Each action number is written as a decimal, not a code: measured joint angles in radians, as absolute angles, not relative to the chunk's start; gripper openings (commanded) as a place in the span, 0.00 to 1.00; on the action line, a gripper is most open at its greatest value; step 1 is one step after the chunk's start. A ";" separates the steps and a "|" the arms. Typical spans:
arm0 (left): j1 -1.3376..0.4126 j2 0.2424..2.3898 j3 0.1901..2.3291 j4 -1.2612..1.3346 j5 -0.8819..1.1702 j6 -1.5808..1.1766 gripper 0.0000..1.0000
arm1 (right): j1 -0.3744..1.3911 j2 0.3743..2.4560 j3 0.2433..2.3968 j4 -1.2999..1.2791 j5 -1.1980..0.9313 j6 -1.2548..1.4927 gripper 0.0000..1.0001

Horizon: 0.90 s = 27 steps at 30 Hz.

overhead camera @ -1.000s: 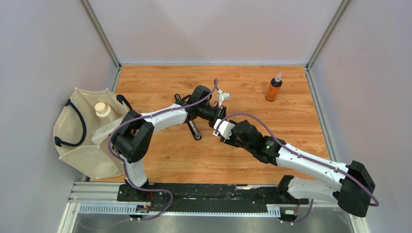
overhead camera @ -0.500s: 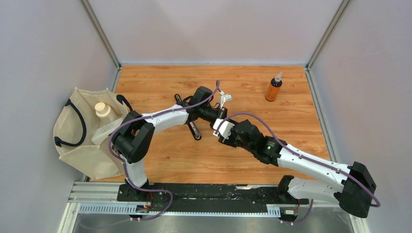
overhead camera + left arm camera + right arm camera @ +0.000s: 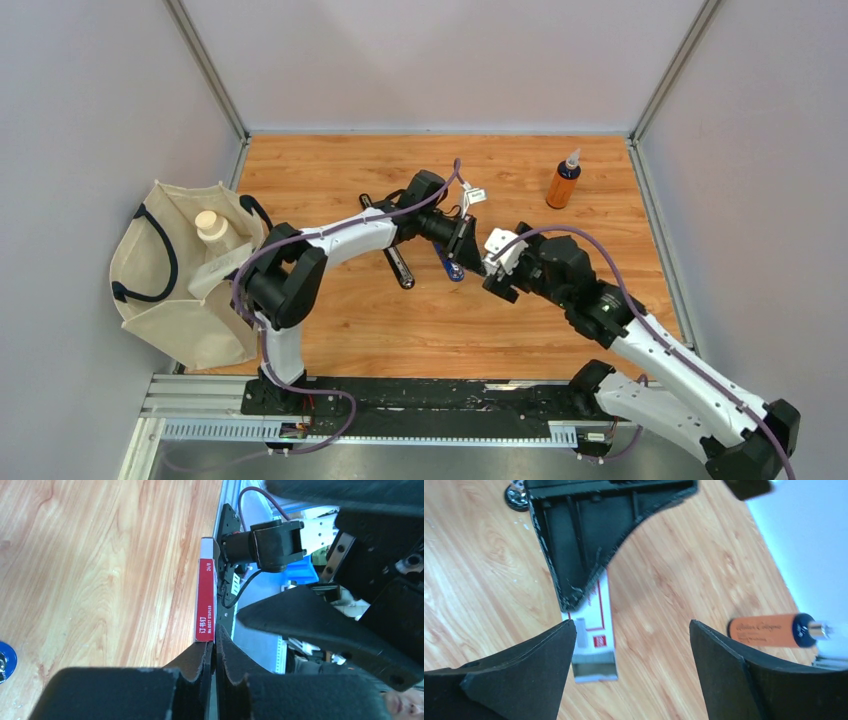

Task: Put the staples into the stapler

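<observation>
Two wrist cameras show what the overhead one hides. Through the left wrist, the left jaws are clenched on one end of the staple box, which shows its red label edge-on and sticks out over the bench. Through the right wrist, the right jaws stand released, wide apart either side of that box and touching nothing. From overhead I can't make the box out, only the black and blue staplers lying nearby and the orange bottle well apart.

A slim black stapler is lying mid-tabletop. An orange plastic bottle is standing near the far right corner.
</observation>
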<state>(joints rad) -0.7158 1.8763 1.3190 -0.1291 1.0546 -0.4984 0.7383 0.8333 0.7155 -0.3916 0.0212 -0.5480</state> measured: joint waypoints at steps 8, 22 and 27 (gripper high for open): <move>-0.706 2.016 1.454 -0.147 1.073 -0.558 0.12 | 0.591 0.670 0.648 -0.458 -0.017 -0.601 0.94; -0.707 2.192 1.535 0.051 1.101 -0.767 0.12 | 0.381 0.794 0.588 -0.535 -0.165 -0.670 0.93; -0.709 2.193 1.535 0.101 1.116 -0.805 0.12 | 0.317 0.845 0.590 -0.535 -0.224 -0.688 0.92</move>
<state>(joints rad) -0.7086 2.1925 1.5349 0.1005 1.1156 -0.8051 0.3168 0.8452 0.5903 -0.5354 -0.2245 -0.6876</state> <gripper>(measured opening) 0.120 0.930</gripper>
